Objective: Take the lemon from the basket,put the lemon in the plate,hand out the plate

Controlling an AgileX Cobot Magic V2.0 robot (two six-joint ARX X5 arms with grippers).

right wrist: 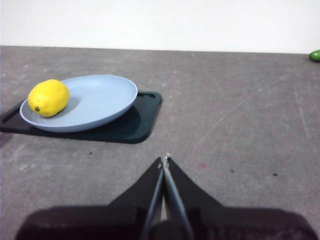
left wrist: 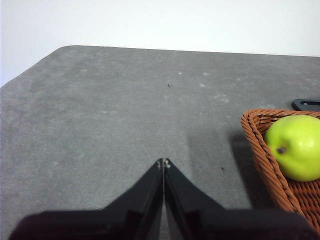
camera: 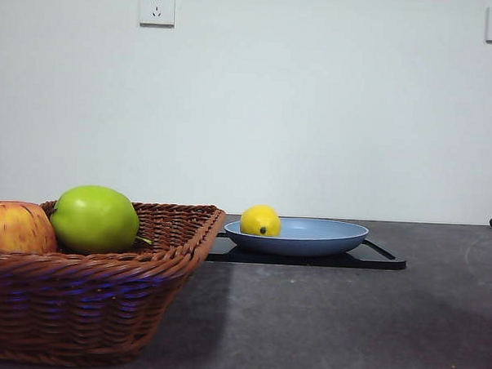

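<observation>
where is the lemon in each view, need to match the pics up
Front view: the lemon lies in the plate, at its end nearer the basket.
Left wrist view: the lemon is not in it; only the basket's corner with the green apple and a bit of the black tray show.
Right wrist view: the lemon rests on the plate's far-left side.
Shared landmark: the black tray under the plate, in all three views.

My left arm's black two-jaw gripper hanging above the table, jaws pressed together, holding nothing, my right arm's black two-jaw gripper likewise closed and empty, both tips pointing forward, nearly level.
</observation>
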